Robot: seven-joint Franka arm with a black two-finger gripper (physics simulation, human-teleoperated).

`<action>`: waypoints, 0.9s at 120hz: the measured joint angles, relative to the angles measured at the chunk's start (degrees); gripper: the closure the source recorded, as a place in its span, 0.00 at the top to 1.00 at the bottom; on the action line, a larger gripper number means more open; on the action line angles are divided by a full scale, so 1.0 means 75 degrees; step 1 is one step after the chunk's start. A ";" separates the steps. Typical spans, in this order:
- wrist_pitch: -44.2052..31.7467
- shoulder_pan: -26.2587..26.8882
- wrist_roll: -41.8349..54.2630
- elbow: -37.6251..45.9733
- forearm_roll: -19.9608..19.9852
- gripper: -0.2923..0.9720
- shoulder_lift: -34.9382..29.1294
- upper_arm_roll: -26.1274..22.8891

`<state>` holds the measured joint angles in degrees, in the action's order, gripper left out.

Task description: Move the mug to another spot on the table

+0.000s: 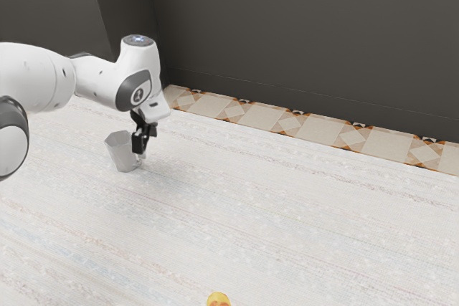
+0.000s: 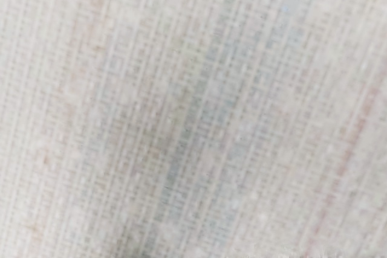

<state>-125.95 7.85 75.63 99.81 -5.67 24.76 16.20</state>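
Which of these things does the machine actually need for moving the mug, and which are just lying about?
Part of the job:
- mug, pale grey
- tool, right beside the mug
- table, where the new spot will be

Just lying about:
- small yellow-orange thing at the exterior view's lower edge, too cut off to identify
- tiled floor strip beyond the table

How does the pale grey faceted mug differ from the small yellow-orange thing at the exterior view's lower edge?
The pale grey faceted mug is dull grey with flat sides. The yellow-orange thing is bright and rounded. The mug stands upright right by the gripper, while the yellow-orange thing lies far from it and is cut off by the picture's edge, so its full shape is unclear. Both appear to rest on the pale table.
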 joint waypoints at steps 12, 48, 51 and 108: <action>-0.0016 0.0026 0.0435 0.0055 -0.0137 0.76 0.0008 0.0004; 0.0089 0.0107 0.0637 0.0040 -0.0889 0.76 0.0031 0.0098; 0.0108 0.0110 0.0623 0.0028 -0.0973 0.76 0.0030 0.0104; 0.0294 -0.0001 0.0527 -0.0565 -0.1488 0.76 0.0388 0.0113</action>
<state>-123.75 7.84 79.58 95.58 -16.82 27.67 17.05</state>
